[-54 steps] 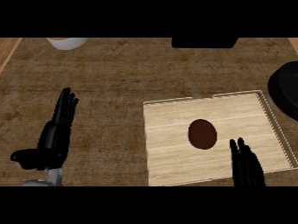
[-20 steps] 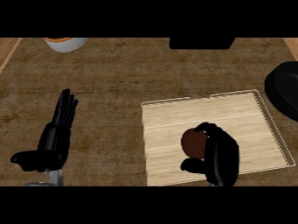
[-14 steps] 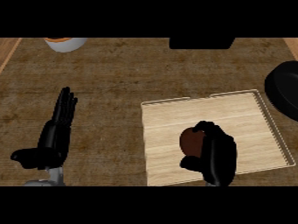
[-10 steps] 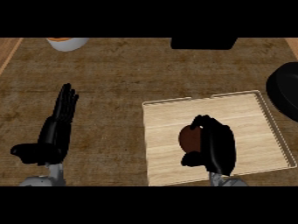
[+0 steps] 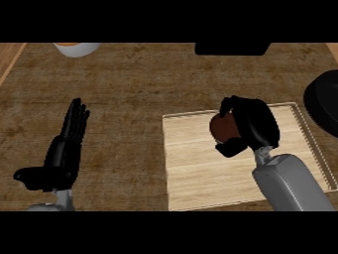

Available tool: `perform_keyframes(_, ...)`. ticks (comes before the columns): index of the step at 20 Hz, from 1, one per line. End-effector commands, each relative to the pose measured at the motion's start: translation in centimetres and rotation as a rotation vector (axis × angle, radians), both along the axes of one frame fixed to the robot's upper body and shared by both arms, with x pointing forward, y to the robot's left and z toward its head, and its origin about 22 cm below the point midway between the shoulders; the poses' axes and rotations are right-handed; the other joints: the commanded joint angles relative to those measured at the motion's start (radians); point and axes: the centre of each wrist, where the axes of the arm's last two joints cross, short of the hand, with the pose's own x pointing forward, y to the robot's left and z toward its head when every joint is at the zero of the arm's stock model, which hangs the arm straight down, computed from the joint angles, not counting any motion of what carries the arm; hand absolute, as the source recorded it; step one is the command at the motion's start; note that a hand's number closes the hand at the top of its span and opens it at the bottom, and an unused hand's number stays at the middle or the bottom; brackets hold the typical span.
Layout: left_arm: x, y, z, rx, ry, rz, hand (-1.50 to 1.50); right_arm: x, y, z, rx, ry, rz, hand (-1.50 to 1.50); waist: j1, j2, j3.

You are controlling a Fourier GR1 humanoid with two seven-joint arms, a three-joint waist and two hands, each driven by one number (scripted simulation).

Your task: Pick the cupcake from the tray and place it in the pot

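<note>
Tray [image 5: 200,173] sits right of centre on counter [image 5: 128,94]; pot [image 5: 336,106] just right of its far corner; cupcake [image 5: 223,127] over tray's far part.

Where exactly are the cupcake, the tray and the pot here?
cupcake [image 5: 222,127], head view: its brown side showing left of the right hand's fingers.
tray [image 5: 200,168], head view: bare pale wood of its floor.
pot [image 5: 336,101], head view: its black body at the right edge.
</note>
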Motion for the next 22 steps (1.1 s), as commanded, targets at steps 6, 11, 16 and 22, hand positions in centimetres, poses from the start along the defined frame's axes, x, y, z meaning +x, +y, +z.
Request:
perform_keyframes(6,-1.0,0.4,-1.0,0.01,-0.015,0.02,0.0,-2.0,0.5,8.1,0.035,-0.324,-0.025,1.5,-0.02,-0.006,0.001)
perform_keyframes(11,-0.2,0.3,-1.7,0.004,0.005,0.025,0.0,-1.5,-0.4,9.7,-0.019,-0.363,-0.182,1.5,-0.014,-0.001,0.001)
perform_keyframes(16,0.6,1.6,-1.7,-0.01,0.005,0.011,0.0,-1.9,-3.1,9.3,-0.019,-0.392,-0.289,1.5,-0.014,0.0,0.001)
perform_keyframes(22,1.9,0.5,-1.0,-0.007,-0.001,0.015,0.0,0.9,-10.5,11.8,-0.036,-0.395,-0.397,1.5,-0.015,0.002,0.002)
